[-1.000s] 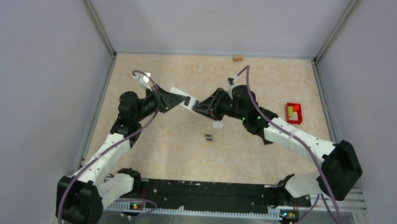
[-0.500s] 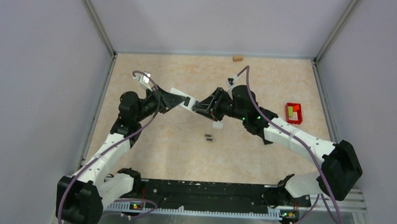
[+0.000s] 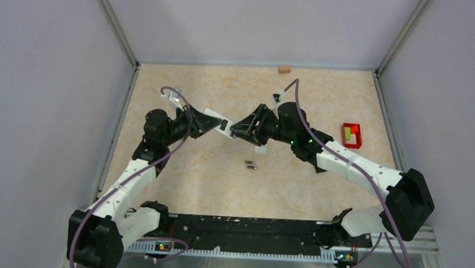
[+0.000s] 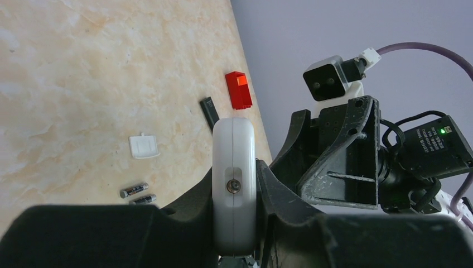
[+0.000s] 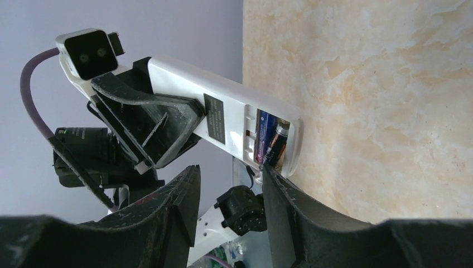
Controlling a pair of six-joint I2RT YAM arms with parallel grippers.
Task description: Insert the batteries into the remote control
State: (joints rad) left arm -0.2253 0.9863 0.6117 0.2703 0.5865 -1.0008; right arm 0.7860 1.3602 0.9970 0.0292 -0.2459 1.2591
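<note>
The desk [image 3: 177, 186] is the broad marbled surface. Over its middle the two arms meet tip to tip. The left arm [image 3: 132, 171] holds the remote control [image 5: 231, 103] raised off the desk and tilted, its open battery bay turned toward the other arm. The left claw [image 3: 214, 120] is clamped on the remote control's body. The right arm [image 3: 344, 164] reaches in from the right side. The right claw [image 5: 230, 173] has its jaws apart with nothing between them, and one fingertip [image 5: 269, 170] is right at the bay's end.

Well off to the right sits a red bin [image 3: 351, 134]. The white battery cover [image 4: 144, 146] lies flat on the desk below the claws. Just nearer than it, two loose batteries [image 3: 251, 165] rest side by side. Inside the bay the seated batteries [image 5: 273, 138] show as a pair, one bluish-purple, the other dark with a coppery end. I cannot tell whether both are pressed fully home.

The step in hand looks like seating a battery in the bay, with the right claw open beside it. The next move probably calls for a light push to settle the dark cell. After that comes a trip down to the desk, either for the cover or for another battery if the bay takes more. The left claw needs to keep the remote steady throughout.
</note>
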